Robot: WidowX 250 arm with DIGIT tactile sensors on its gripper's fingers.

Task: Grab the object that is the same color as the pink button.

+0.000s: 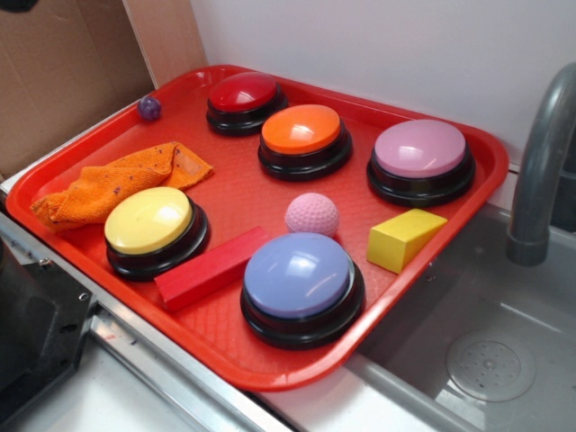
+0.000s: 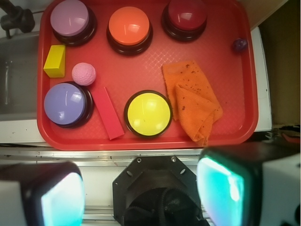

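Pink ball (image 1: 312, 214): lay on the red tray (image 1: 225, 333), centre of the exterior frame, just above the lavender button (image 1: 300, 277).
Pink button (image 1: 420, 149): sat upper right, well apart from the ball.
End effector (image 2: 141, 193): hung wide open and empty, at the bottom of the wrist frame, off the tray.

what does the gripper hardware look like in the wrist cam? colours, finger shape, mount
The gripper shows two blocky fingers at the bottom corners of the wrist view: dark casings with pale, glossy inner pads that glow teal-cyan, and white outer sides. Between them sits a black, roughly octagonal mount plate with small screws around its edge and dark mechanics below. No cables or markings are visible. The exterior view shows no gripper.
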